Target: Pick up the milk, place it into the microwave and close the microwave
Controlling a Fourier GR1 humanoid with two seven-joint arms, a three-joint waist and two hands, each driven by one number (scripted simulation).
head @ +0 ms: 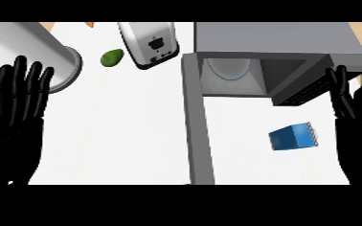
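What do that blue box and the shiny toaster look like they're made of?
The blue milk carton looks like matte coated card: flat faces, sharp edges, no glare; plastic is possible. The toaster looks like satin metal on a black plastic base: its pale silver side shades smoothly above a dark rim.

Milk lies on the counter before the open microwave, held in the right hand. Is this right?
Not quite: in the head view the right hand is open and apart from the milk, not holding it. The rest is right.
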